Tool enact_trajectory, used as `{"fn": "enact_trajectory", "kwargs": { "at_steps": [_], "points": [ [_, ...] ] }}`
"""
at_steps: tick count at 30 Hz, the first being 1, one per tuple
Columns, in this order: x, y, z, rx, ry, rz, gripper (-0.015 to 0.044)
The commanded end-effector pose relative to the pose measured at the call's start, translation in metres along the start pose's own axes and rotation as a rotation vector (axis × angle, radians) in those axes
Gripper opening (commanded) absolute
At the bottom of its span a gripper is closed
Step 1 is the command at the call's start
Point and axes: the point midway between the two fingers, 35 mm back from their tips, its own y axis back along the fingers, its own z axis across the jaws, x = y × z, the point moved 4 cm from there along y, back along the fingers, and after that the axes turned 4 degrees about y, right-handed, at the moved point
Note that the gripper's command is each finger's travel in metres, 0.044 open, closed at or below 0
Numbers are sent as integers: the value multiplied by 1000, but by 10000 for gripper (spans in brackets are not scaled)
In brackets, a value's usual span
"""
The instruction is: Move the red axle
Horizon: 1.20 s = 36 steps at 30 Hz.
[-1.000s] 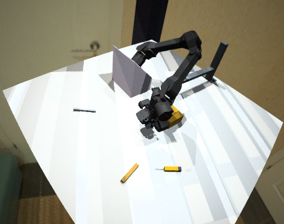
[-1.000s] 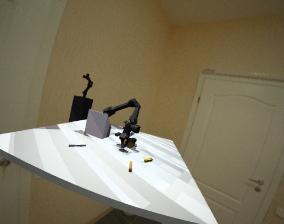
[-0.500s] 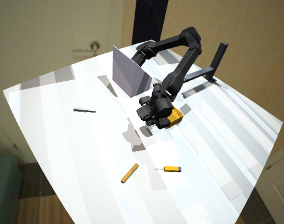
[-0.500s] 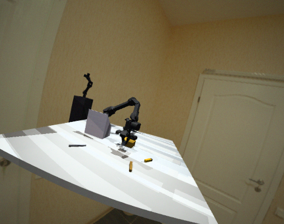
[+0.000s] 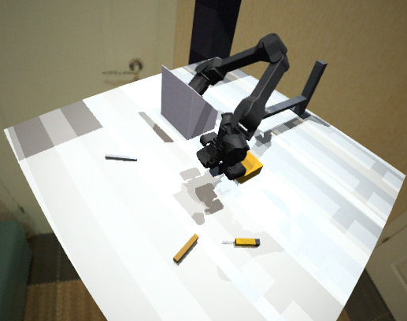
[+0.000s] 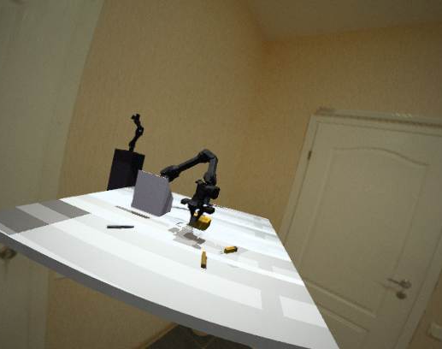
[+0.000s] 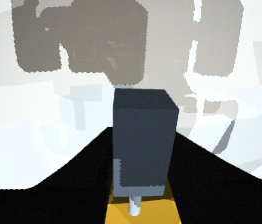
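Your claw (image 5: 215,171) (image 6: 195,218) (image 7: 138,133) is clamped on the dark block (image 7: 143,145).
Grey stand (image 5: 182,106) (image 6: 151,194) far left of it, yellow block (image 5: 253,167) (image 6: 201,221) (image 7: 142,212) just right, orange bar (image 5: 186,249) (image 6: 203,259) near. Can't place your red axle: no red visible.

Partly out of sight

The wrist picture's lower edge cuts off the yellow block (image 5: 253,167) (image 6: 202,221) (image 7: 144,212); the arm (image 5: 273,49) (image 6: 207,157) partly covers it from above.

White bench (image 5: 146,220) (image 6: 167,261) banded in pale grey, black arm (image 5: 270,75) (image 6: 211,168), lavender-grey angled panel (image 5: 178,100) (image 6: 151,192), yellow block (image 5: 254,167) (image 6: 203,221) (image 7: 142,213), dark slate block (image 7: 143,145)
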Motion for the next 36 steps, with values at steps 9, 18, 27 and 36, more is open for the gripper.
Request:
{"fn": "enact_trajectory", "kwargs": {
  "at_steps": [9,18,27,36],
  "points": [
    [1,17,-1,-2,9,-6,0],
    [13,17,-19,-1,8,-6,0],
    [14,8,-19,-2,7,-7,0],
    [13,-7,-18,-2,7,-7,0]
  ]
}}
